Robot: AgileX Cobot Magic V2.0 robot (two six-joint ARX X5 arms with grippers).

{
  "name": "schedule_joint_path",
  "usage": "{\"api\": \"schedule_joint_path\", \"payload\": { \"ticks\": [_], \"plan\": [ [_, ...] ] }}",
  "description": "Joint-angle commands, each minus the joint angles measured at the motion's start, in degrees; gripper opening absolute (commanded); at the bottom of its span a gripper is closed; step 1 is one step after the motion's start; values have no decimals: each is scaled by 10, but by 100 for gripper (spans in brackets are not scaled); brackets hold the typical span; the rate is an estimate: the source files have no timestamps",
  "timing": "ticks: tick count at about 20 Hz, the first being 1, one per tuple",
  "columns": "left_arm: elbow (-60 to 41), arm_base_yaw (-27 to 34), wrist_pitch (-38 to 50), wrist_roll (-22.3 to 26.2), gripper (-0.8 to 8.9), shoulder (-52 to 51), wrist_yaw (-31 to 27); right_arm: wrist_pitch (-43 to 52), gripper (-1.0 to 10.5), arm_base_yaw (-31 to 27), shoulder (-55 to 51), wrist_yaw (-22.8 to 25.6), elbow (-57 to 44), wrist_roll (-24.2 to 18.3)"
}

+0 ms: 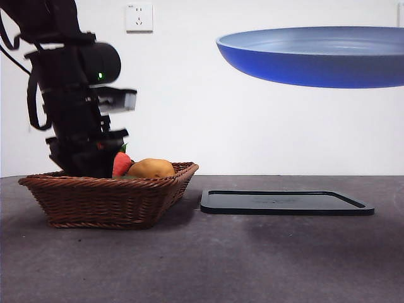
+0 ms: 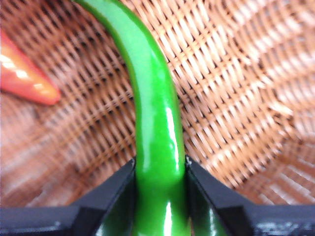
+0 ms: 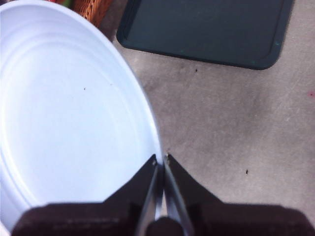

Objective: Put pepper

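The glossy green pepper [image 2: 152, 123] lies in the wicker basket [image 2: 236, 88] and my left gripper [image 2: 160, 169] is shut on it, one jaw on each side. In the front view the left arm [image 1: 79, 113] reaches down into the basket [image 1: 107, 199] and hides the pepper. My right gripper [image 3: 160, 160] is shut on the rim of a blue plate [image 3: 69, 113]. It holds the plate [image 1: 315, 57] high in the air above the black tray [image 1: 284, 202].
An orange-red carrot [image 1: 121, 164] and a tan potato [image 1: 150, 168] lie in the basket beside the left arm. The carrot's tip also shows in the left wrist view [image 2: 27, 78]. The black tray [image 3: 206, 29] lies flat on the grey table, right of the basket.
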Motion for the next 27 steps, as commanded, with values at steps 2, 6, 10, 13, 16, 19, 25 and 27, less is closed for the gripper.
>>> {"api": "schedule_joint_path", "payload": {
  "ticks": [2,6,10,13,16,19,25,27],
  "plan": [
    [9,-5,-7,-5,85,-49,5,8,3,1,11,-3,9,9],
    [9,-22,-10,-31,85,-145,79,20,3,2,62,-4,9,31],
    [9,-76,-8,-33,85,-225,123,73,3,9,154,-5,9,69],
    [9,-132,-5,-34,85,-231,124,113,3,24,216,-5,9,101],
    [9,-191,16,-34,85,-214,120,135,3,47,258,-5,9,119],
    [9,-226,43,-34,85,-186,116,141,3,61,265,-5,9,125],
    [9,-238,55,-34,86,-89,100,142,3,65,265,-5,9,128],
    [9,-238,55,-34,88,-67,101,142,3,66,265,-5,9,128]
  ]
}}
